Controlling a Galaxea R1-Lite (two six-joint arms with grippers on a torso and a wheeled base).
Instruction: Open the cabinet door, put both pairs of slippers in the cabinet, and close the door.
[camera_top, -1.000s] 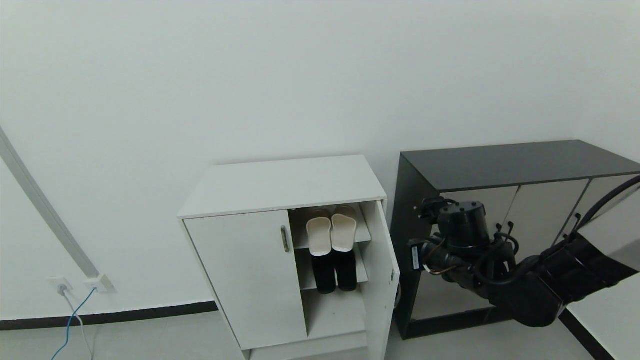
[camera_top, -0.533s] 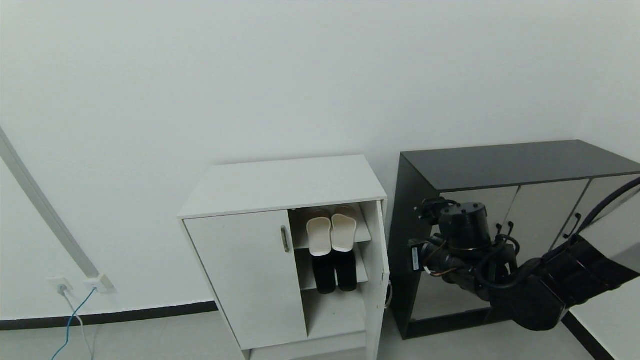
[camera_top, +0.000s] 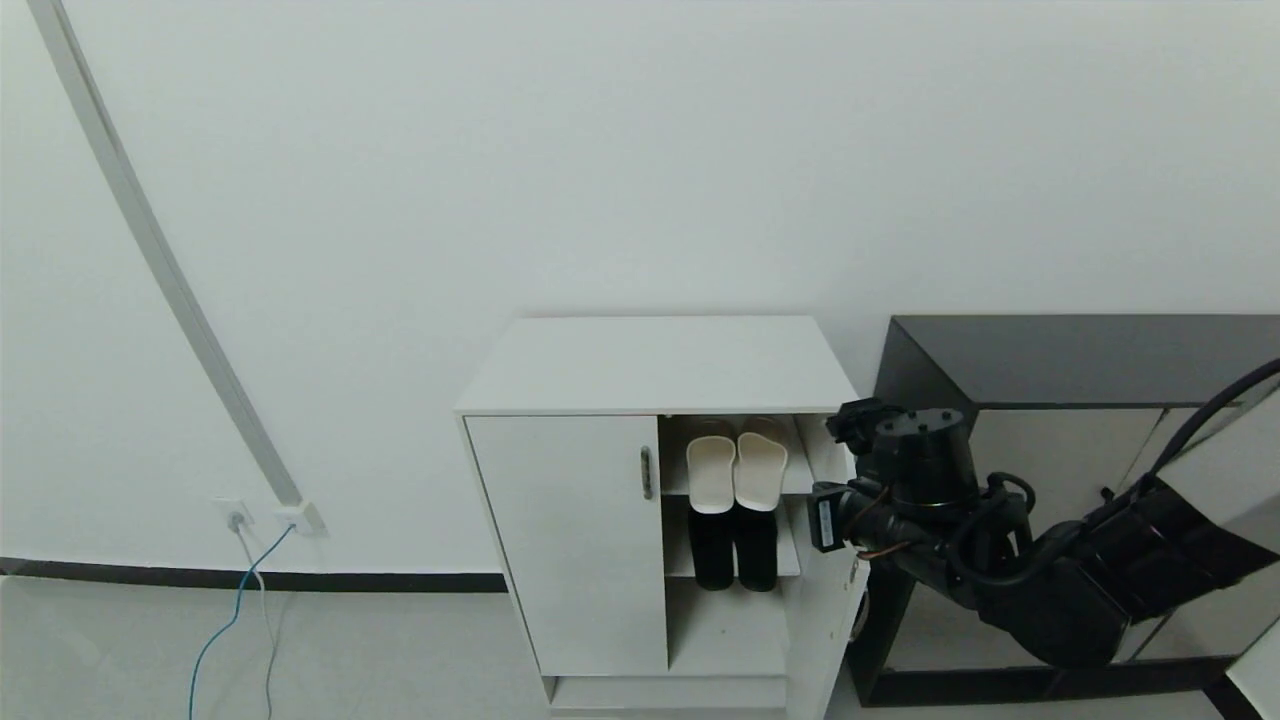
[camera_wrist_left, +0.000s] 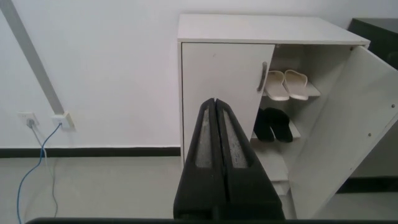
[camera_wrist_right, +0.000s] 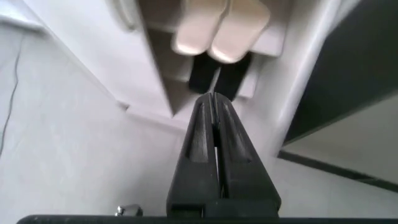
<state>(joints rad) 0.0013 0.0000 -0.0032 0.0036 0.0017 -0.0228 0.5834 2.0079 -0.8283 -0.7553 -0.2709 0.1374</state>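
Your head view looks forward and down at the cabinet from well back, square to its front. Your left wrist view faces that front from the closed door's side. Your right wrist view sits close, aimed at the white slippers, which all three share.

I count one white cabinet, one white pair of slippers, one black pair of slippers, and one dark cabinet.
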